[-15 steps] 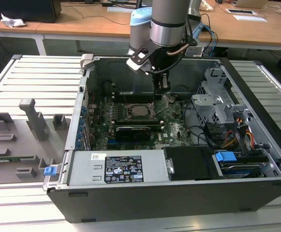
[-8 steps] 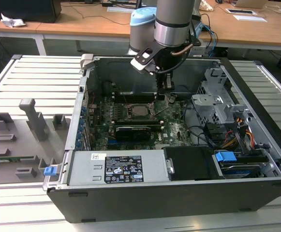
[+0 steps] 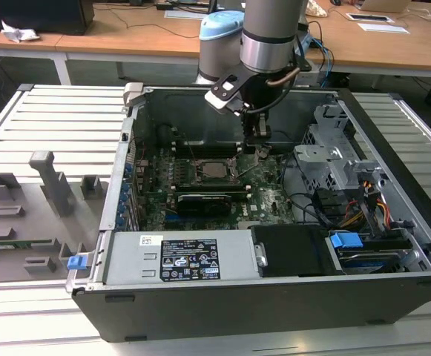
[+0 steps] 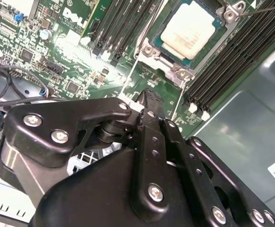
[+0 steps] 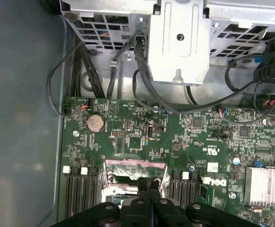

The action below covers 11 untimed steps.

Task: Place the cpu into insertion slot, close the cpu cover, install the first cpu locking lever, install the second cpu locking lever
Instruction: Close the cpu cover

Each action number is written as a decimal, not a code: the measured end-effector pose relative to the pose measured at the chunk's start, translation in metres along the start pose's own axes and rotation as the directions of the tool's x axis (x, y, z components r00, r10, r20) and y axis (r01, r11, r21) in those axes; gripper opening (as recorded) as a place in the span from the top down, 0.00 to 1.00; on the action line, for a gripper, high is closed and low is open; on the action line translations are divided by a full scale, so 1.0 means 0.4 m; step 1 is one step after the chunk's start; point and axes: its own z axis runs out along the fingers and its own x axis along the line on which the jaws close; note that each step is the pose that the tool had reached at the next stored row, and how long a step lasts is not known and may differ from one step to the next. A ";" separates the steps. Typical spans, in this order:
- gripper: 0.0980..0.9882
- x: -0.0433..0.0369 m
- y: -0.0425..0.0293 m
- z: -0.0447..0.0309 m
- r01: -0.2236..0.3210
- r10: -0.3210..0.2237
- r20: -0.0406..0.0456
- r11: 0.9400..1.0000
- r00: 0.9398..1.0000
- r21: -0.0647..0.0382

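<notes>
Closed pincer [image 5: 149,184] points down beside the insertion slot [image 5: 131,176] on the green motherboard [image 5: 184,137].

Your exterior view looks down from afar into the case [image 3: 274,311]; both wrist views sit close over its motherboard [image 5: 142,137].

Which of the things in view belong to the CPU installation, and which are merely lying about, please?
Belong to the job: the cpu, sitting in the insertion slot; the cpu cover lying around it; the gripper, shut, beside the socket.

Just lying about: the graphics card, the power supply, the coin battery, the grey fixtures outside the case.
</notes>
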 end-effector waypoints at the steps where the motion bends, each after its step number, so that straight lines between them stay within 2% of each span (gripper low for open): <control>1: 0.99 0.001 0.002 0.001 0.000 0.000 0.000 1.000 1.000 0.000; 11: 0.99 0.018 0.028 0.011 0.000 0.000 0.001 1.000 1.000 0.002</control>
